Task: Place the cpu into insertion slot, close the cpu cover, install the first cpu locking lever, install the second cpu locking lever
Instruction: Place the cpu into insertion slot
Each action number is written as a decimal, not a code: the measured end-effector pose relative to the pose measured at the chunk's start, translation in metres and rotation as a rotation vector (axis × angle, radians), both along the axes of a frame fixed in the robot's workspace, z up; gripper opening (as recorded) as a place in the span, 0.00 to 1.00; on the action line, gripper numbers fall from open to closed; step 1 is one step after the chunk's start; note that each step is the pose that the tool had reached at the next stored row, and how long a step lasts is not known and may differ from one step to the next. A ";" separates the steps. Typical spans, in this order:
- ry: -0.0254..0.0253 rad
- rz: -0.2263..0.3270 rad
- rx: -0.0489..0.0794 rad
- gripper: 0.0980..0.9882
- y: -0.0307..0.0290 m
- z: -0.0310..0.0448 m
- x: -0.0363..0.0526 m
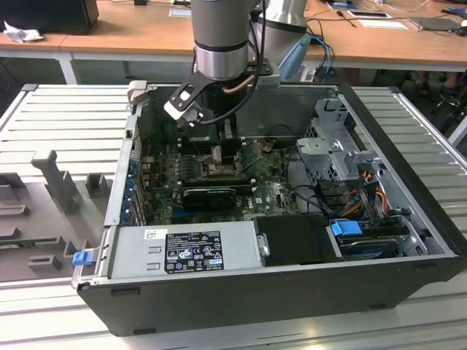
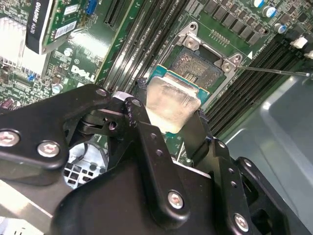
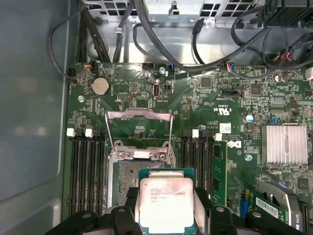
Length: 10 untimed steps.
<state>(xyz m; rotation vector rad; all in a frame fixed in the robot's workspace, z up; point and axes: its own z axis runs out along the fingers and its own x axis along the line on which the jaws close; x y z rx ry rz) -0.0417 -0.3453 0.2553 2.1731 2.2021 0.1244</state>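
On the ribbed pale grey metal surface [image 1: 66,117] lies the open dark tower computer case [image 1: 255,292], and on its floor sits the green motherboard [image 3: 215,98]. The black two-fingered gripper [image 2: 171,110] reaches down into the case and is clamped on the cpu [image 3: 165,203], a small flat square chip with a pale silver metal top, with one finger on each opposite edge. The cpu cover [image 3: 139,114], a thin metal frame with a window, stands tilted up off the socket, so the way in is open. The insertion slot [image 2: 200,63] is a dark-framed square recess, and the chip hangs over its near edge, not yet seated. We judge placing to be the step in hand. To do it well, we would centre the chip squarely over the recess, hold it level, match its corners to the frame and lower it straight. We would not slide it across the fine contacts, which probably bend easily.
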 end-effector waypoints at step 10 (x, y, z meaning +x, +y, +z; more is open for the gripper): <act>-0.0001 -0.005 0.000 0.48 0.0016 -0.0103 -0.0029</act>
